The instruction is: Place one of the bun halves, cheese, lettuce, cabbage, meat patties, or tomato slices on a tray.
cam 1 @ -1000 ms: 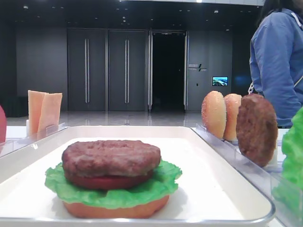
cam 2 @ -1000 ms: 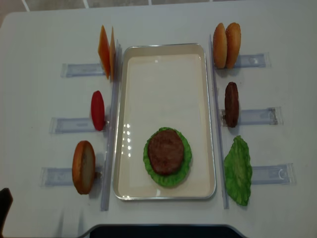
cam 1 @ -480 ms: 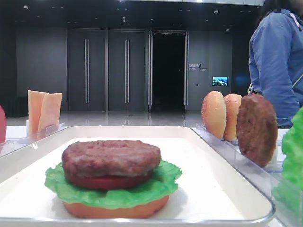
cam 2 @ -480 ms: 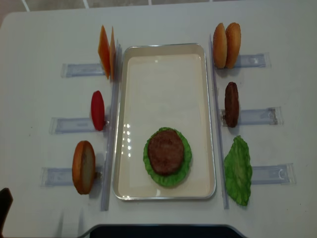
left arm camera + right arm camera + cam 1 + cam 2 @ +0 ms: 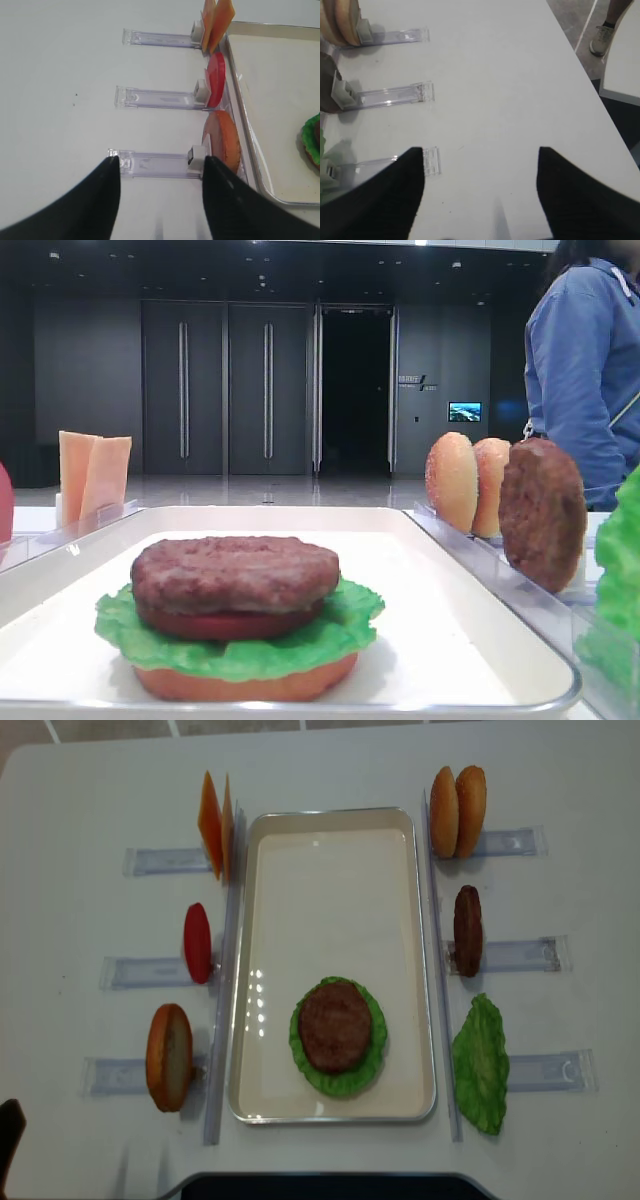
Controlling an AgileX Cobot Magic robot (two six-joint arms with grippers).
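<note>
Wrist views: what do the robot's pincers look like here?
Only the fingers show. The right pincer and left pincer each have two broad matte black fingers tapering to blunt tips, with faintly ribbed surfaces. No cables, markings or arm links are visible.

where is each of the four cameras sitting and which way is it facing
Exterior high: low at the tray's near end, looking level across the stacked burger toward dark doors; no robot parts.
Realsense: overhead, straight down on tray and holders; no clear robot parts.
Right wrist: over the table right of the tray, facing holders with buns, a patty and lettuce at their left ends; open right gripper, dark fingers low in frame.
Left wrist: left of the tray, facing cheese, tomato slice, bun half; open left gripper.
Shared: the exterior high and realsense views show the burger.
</note>
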